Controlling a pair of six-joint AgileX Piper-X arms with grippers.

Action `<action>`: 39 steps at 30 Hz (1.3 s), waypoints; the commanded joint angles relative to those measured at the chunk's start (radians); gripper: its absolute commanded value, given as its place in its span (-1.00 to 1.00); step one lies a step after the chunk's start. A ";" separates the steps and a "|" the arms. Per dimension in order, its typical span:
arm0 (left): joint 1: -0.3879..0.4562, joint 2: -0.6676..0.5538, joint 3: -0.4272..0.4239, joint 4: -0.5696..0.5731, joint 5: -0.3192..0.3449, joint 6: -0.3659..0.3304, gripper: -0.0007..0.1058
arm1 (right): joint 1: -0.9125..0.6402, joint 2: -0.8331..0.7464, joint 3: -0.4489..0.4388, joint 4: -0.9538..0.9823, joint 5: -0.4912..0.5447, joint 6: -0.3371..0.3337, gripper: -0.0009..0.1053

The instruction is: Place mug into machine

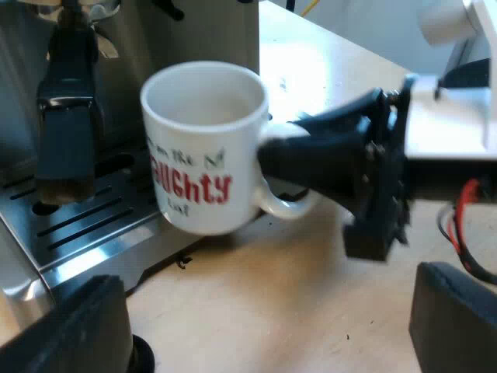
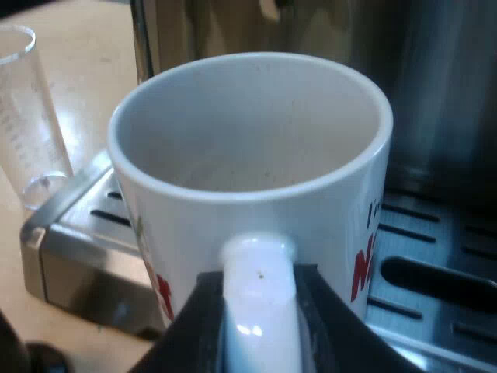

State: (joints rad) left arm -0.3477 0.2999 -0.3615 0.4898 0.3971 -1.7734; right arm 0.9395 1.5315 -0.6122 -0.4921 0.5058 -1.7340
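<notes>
One mug (image 1: 203, 148), one espresso machine (image 1: 85, 225), one measuring glass (image 2: 27, 116).

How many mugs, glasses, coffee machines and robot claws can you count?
mug: 1
measuring glass: 1
espresso machine: 1
claws: 2, the left claw and the right claw
Total: 5

The mug (image 2: 248, 155) is hanging upright in the right claw (image 2: 258, 318), which is clamping its handle (image 2: 258, 272), over the front edge of the espresso machine's (image 2: 435, 93) drip tray (image 2: 443, 260), while the measuring glass (image 2: 27, 116) is standing on the tabletop (image 1: 295, 295) just beside the tray's corner.
</notes>
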 commanded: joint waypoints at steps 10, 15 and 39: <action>-0.001 0.002 -0.004 -0.018 0.011 0.002 0.47 | -0.055 0.051 -0.099 -0.050 -0.055 -0.014 -0.98; -0.001 0.002 -0.004 -0.018 0.011 0.002 0.47 | -0.055 0.091 -0.124 -0.050 -0.056 -0.014 -0.98; -0.001 0.002 -0.004 -0.016 0.011 0.002 0.47 | -0.099 0.200 -0.225 -0.054 -0.092 0.040 -0.98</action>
State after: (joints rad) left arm -0.3477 0.2999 -0.3615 0.4898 0.3981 -1.7734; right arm 0.8463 1.7438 -0.8211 -0.5092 0.4146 -1.6976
